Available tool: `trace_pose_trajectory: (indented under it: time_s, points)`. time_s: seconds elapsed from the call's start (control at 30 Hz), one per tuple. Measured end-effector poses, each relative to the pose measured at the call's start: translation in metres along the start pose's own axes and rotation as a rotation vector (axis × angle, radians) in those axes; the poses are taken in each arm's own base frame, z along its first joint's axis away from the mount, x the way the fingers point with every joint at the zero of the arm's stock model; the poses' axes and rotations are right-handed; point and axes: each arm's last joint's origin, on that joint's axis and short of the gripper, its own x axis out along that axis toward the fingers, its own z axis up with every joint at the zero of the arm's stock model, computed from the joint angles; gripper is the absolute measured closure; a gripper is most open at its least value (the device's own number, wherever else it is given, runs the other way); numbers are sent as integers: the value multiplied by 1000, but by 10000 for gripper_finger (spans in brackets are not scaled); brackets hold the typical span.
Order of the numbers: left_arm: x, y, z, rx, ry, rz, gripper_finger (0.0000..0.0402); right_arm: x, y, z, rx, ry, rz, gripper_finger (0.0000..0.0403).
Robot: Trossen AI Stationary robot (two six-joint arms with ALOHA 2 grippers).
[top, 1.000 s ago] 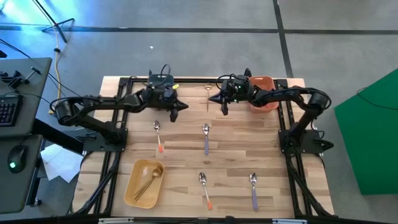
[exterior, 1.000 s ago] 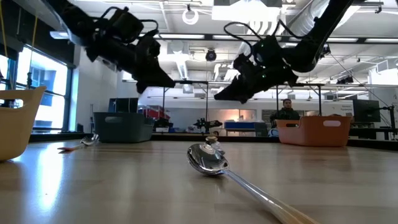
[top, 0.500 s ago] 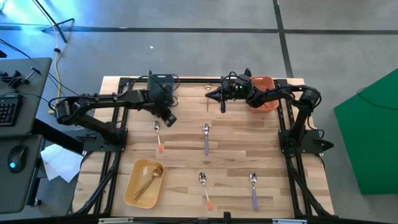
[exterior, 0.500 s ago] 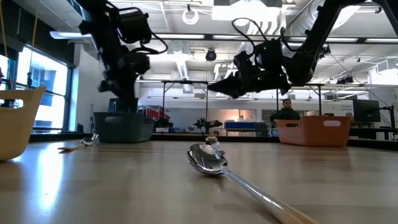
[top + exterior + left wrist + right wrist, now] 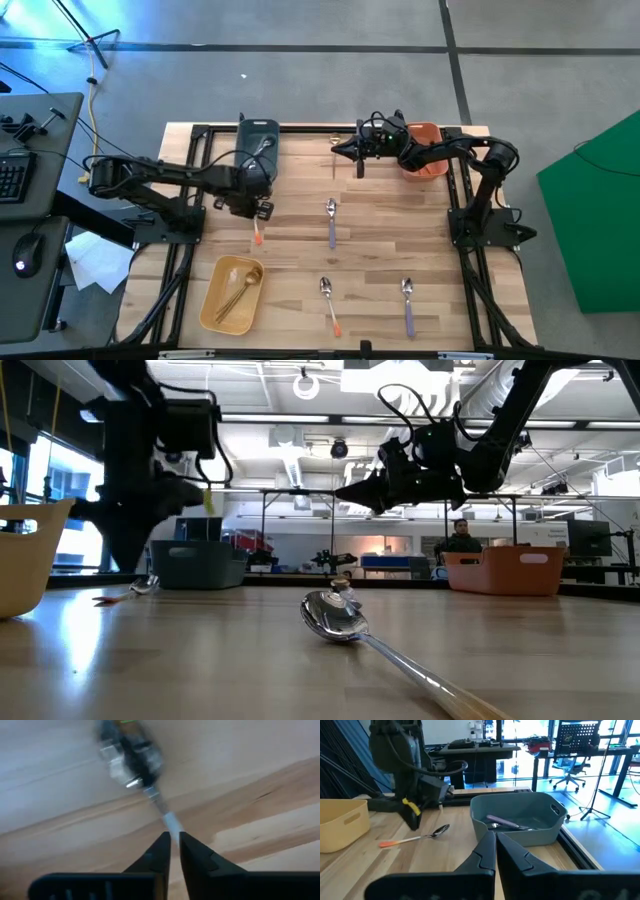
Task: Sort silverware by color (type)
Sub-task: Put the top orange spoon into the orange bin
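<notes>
left gripper (image 5: 262, 210) swung from far edge of table, near grey bin (image 5: 258, 140), down over orange-handled spoon (image 5: 255, 228); now above its handle, fingers (image 5: 159, 855) parted by slim gap astride handle. grey bin uncovered in high view. right gripper (image 5: 358, 168) drew back toward far edge, raised, level.

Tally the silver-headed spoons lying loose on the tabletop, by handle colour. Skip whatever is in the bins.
Orange-handled spoons: 2
Purple-handled spoons: 2
Total: 4
</notes>
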Motion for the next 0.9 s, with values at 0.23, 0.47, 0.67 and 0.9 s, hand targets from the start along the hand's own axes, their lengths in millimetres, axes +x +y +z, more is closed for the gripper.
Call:
trace_pose_trajectory:
  time_s: [0.23, 0.47, 0.67, 0.9]
  points:
    - [18, 5, 0, -76, -33, -72, 291, 0, 0, 0, 8, 0, 0, 403]
    - [25, 12, -4, -97, -56, -31, 261, 0, 0, 0, 8, 0, 1, 403]
    - [28, 15, -3, -38, -127, -10, 300, 0, 0, 0, 7, -1, 0, 403]
    - [28, 18, -4, 123, -137, 7, 393, 0, 1, 0, 12, 1, 1, 403]
